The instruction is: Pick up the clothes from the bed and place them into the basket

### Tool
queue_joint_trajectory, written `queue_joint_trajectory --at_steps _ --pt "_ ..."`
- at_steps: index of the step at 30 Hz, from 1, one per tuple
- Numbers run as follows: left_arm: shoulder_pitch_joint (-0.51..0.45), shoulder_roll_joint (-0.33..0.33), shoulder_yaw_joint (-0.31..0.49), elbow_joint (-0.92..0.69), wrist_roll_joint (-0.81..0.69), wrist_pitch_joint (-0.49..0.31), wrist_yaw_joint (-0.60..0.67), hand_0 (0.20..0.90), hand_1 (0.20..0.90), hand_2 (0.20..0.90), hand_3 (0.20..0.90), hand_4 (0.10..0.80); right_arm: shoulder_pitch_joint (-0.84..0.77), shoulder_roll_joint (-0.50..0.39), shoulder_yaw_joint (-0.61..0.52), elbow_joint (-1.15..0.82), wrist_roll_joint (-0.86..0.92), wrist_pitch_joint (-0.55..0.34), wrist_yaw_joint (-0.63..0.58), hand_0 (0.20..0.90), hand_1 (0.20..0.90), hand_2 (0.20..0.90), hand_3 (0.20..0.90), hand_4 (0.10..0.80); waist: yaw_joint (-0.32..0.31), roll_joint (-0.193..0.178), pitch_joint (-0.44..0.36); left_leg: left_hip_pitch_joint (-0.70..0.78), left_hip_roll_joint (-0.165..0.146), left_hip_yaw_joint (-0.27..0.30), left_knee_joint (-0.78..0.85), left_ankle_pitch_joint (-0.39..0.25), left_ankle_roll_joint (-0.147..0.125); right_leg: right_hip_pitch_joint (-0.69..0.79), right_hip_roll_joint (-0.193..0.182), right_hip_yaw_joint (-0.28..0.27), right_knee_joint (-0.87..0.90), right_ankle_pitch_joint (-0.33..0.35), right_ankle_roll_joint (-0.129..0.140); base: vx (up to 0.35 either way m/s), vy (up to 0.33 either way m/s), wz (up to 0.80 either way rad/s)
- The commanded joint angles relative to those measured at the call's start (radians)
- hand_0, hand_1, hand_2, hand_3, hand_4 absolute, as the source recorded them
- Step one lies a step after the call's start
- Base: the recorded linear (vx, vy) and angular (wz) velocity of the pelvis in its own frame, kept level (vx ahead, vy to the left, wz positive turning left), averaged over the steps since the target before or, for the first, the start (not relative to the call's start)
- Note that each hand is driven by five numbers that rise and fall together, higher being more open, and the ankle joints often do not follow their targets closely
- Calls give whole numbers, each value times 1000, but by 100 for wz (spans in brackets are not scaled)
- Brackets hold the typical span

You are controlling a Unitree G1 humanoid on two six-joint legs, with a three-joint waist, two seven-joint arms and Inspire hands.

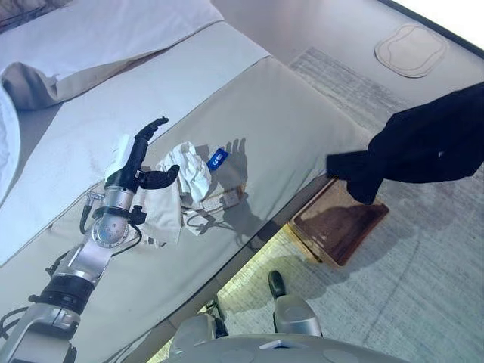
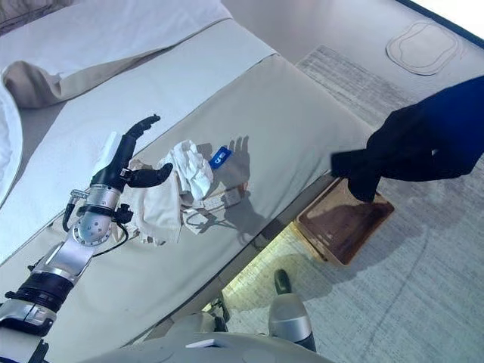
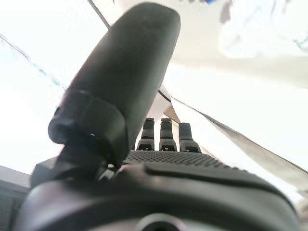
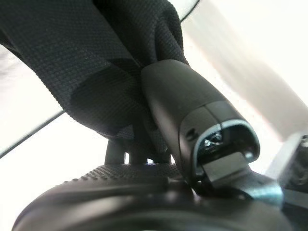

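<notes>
A heap of white clothes (image 1: 189, 178) with a blue tag (image 1: 217, 159) lies on the beige bed (image 1: 287, 113). My left hand (image 1: 132, 168) is just to the left of the heap, open, fingers straight and thumb reaching toward the cloth; it also shows in the left wrist view (image 3: 144, 77). A dark garment (image 1: 431, 144) hangs at the right, above the brown basket (image 1: 340, 223) on the floor beside the bed. In the right wrist view my right hand (image 4: 192, 120) is shut on this dark cloth (image 4: 72, 57), thumb pressed into it.
A white duvet and pillow (image 1: 91, 38) lie at the head of the bed. A grey rug (image 1: 423, 265) covers the floor around the basket. A pale round mat (image 1: 411, 49) lies at the far right.
</notes>
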Motion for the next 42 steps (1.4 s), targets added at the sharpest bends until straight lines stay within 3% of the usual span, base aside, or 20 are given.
queue_joint_trajectory --at_steps 1,9,17,21,28,42 --pt "-14 29 -15 1 -5 -97 30 900 900 900 900 800 1 -96 -86 -69 -32 -73 -56 300 300 300 200 100 15 10 -206 43 6 -22 114 -177 -21 -109 70 -2 104 3 -4 0 -20 -4" --pt "-33 4 -24 55 17 -55 24 900 900 900 900 800 118 28 -82 -120 -52 -95 24 300 300 300 200 100 -12 15 -197 45 11 4 120 -179 -20 -118 78 12 100 12 -5 -23 -30 -14" --pt "-67 -1 -59 60 42 -51 -9 900 900 900 900 800 34 97 31 -16 0 -103 59 300 300 300 200 100 -2 31 -184 33 14 11 132 -187 -21 -127 75 9 96 13 -4 -23 -11 -5" --pt "-85 11 -103 96 57 -8 -28 900 900 900 900 800 10 137 87 43 1 -122 82 300 300 300 200 100 -1 45 -181 35 15 16 129 -184 -23 -127 72 1 94 12 -3 0 0 0" --pt "-98 -16 -142 150 63 4 -31 900 900 900 900 800 -3 196 168 117 -28 -124 107 300 300 300 200 100 3 60 -176 38 13 17 122 -180 -26 -124 65 -7 89 13 -1 0 0 0" --pt "-155 -31 -215 115 37 40 -30 900 900 900 900 800 -152 181 327 376 -152 -92 15 300 300 300 200 100 36 111 -150 29 4 -3 110 -167 -36 -118 50 -37 81 6 -3 -16 1 5"
